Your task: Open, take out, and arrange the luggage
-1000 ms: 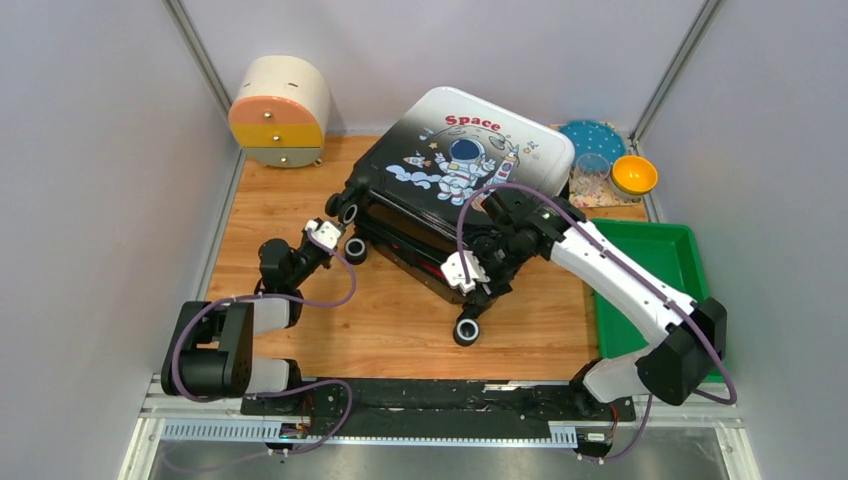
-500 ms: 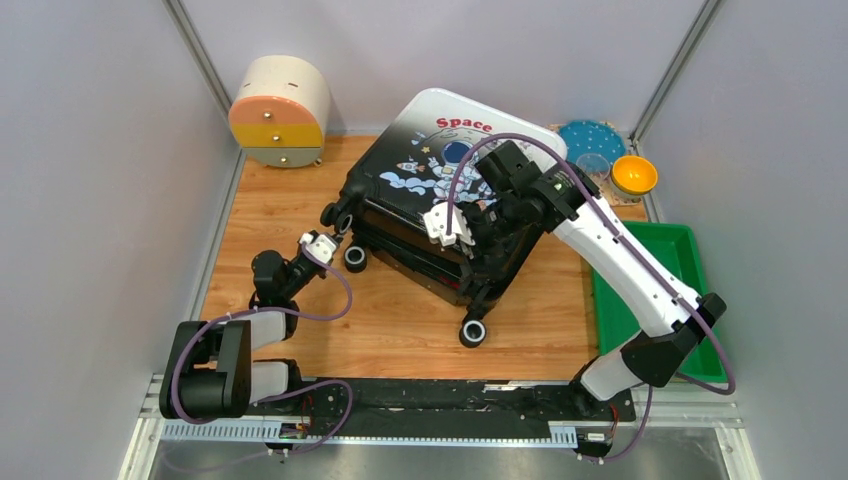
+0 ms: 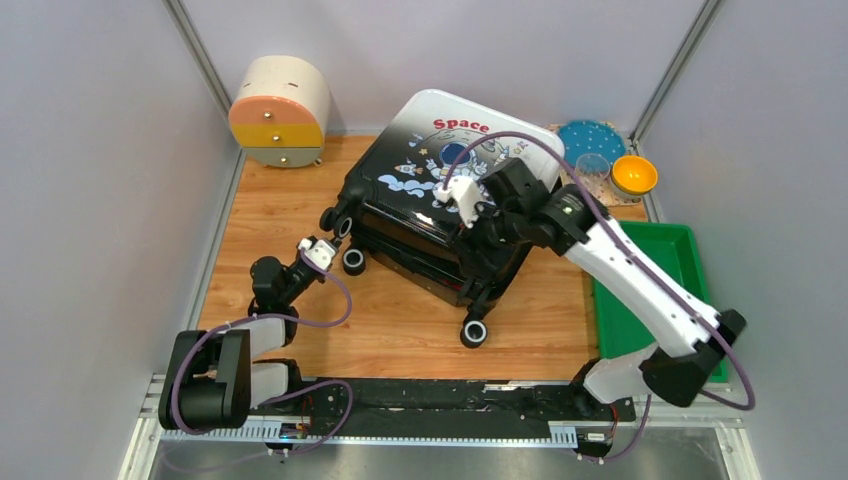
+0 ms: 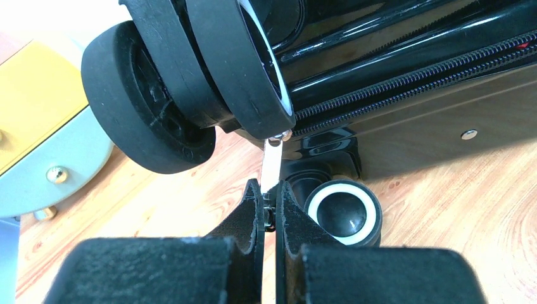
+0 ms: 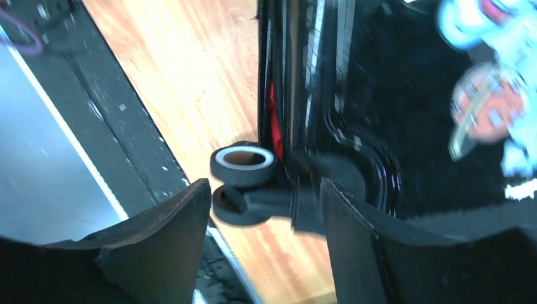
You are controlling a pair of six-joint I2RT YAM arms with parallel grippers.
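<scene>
The luggage lies flat on the wooden table, its astronaut picture and red "Space" facing up and its black wheels toward the front left. My left gripper is low at the front-left corner. In the left wrist view it is shut on the silver zipper pull, just under a big wheel. My right gripper hovers over the shell's front-right part. In the right wrist view it is open with nothing between its fingers, and a corner wheel and the black shell lie beyond.
A round cream drawer box stands at the back left. A green tray lies on the right. Behind it are a blue plate, a clear cup and an orange bowl. Grey walls close in the table.
My right gripper rose from the luggage's front edge and moved back over its top. My left gripper drew slightly toward the near left, still shut on the zipper pull.
</scene>
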